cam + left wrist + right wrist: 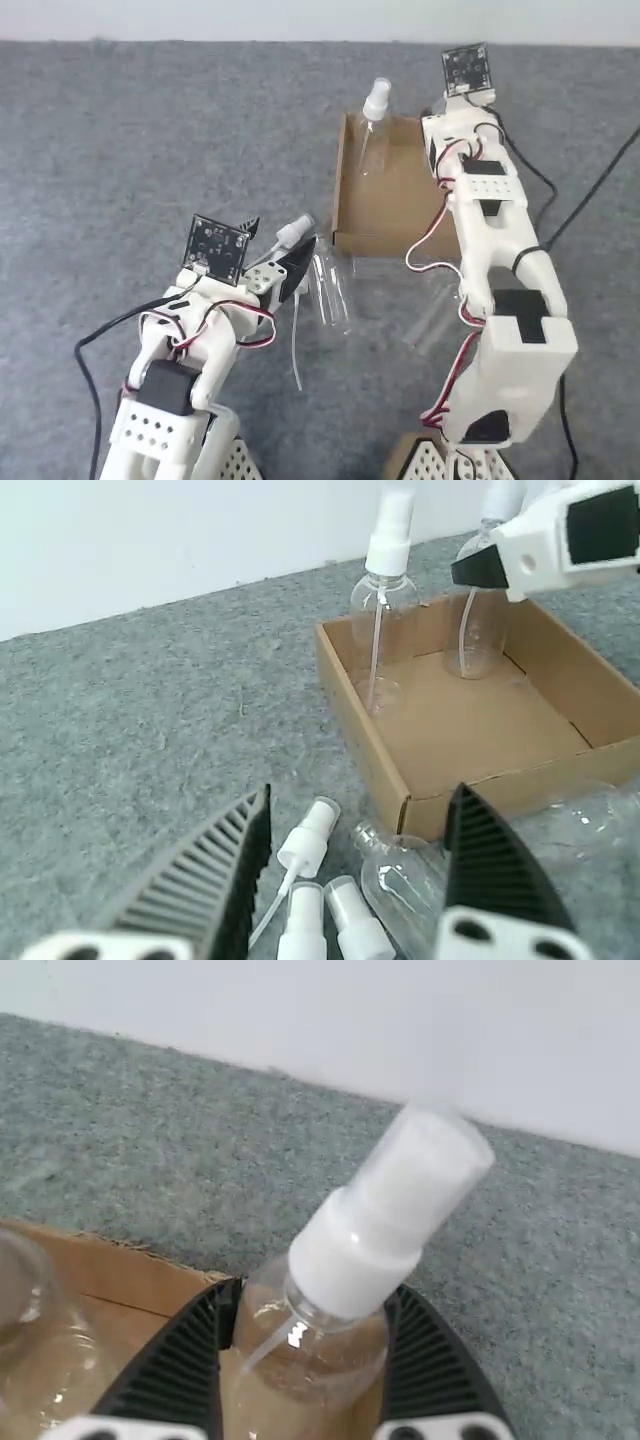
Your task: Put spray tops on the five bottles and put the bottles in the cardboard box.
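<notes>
Cardboard box (pixel 365 742): our right gripper (pixel 310 1305) is clamped on a capped bottle (pixel 355 1260), upright inside it. Left gripper (pixel 360 810) spread wide; we see loose spray tops (pixel 310 842) and an uncapped bottle (pixel 400 880) just beneath it.

The high view looks steeply down over the grey bench (pixel 150 130) from the near side. The low left wrist view faces far-right toward the cardboard box (pixel 480 720), which both share. The right wrist view sits close above a bottle (pixel 310 1355), facing far.
</notes>
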